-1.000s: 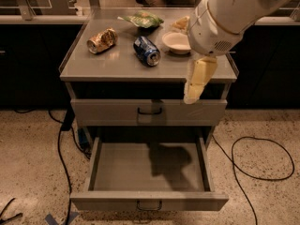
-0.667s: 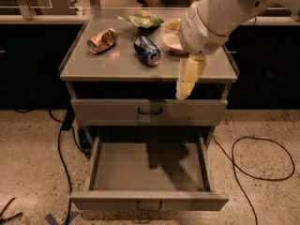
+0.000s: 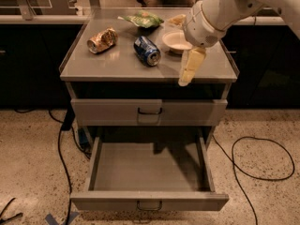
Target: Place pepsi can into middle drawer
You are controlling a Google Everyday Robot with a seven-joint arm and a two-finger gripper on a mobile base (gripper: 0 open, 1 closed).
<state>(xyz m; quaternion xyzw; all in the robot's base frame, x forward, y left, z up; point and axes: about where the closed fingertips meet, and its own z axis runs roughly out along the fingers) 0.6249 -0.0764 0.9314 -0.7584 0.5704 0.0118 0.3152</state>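
One pepsi can (image 3: 147, 50), diagonal (gripper (image 3: 185, 80) right).

Speckled terrazzo floor (image 3: 37, 149) with black cables (image 3: 59, 146), dark cabinets (image 3: 28, 64) behind.

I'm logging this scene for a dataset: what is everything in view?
pepsi can: one, blue, lying sideways mid cabinet top.
crushed can: one, gold-bronze, top's left.
bag: one, green, top's back.
bowl: one, white, top's right.
cabinet: one, grey, centre.
shut drawer: one, grey, upper.
open drawer: one, grey, below the shut one.
cables: two, black, floor either side.
arm: one, white, from upper right.
gripper: one, cream, hanging over the top's right front edge.
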